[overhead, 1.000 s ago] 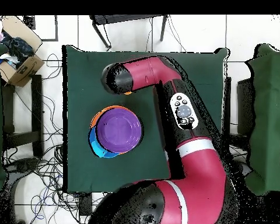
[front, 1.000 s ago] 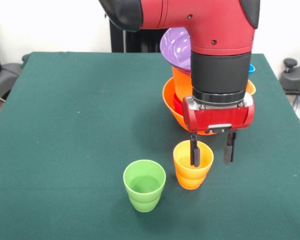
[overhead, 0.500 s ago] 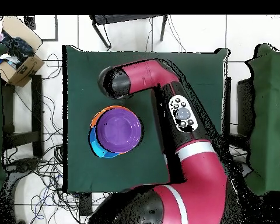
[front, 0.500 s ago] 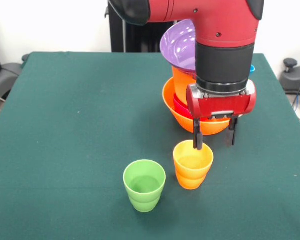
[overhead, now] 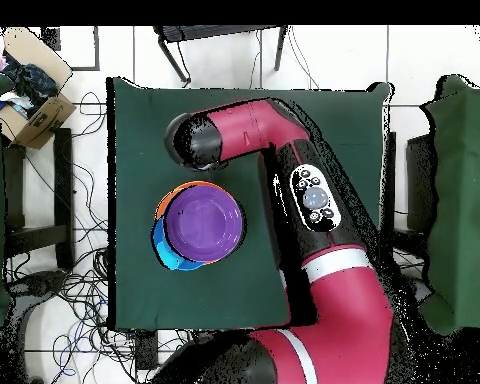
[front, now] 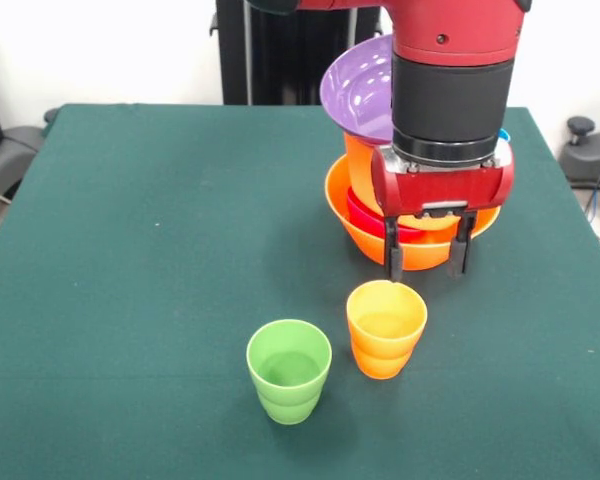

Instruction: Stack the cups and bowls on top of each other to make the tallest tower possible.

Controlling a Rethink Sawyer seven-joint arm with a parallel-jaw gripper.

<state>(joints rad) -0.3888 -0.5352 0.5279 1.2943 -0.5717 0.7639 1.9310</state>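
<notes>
Two cups standing upright and loose in the lower middle of the front view: the orange cup [front: 386, 327] and, just beside it to the lower left, the green cup [front: 289, 370]. Hanging directly above the orange cup's far rim, the gripper [front: 427, 258], fingers spread apart and gripping nothing, tips clear of the cup. Leaning behind it in the upper right, the tower [front: 412, 215], a large orange bowl at the base and the purple bowl [front: 358, 92] tilted on top; in the overhead view, that purple bowl [overhead: 203, 222] filling the left-centre of the green table [overhead: 142, 130]. Rising and backing away from the orange cup, avoiding brushing the leaning pile or nudging the green cup.
</notes>
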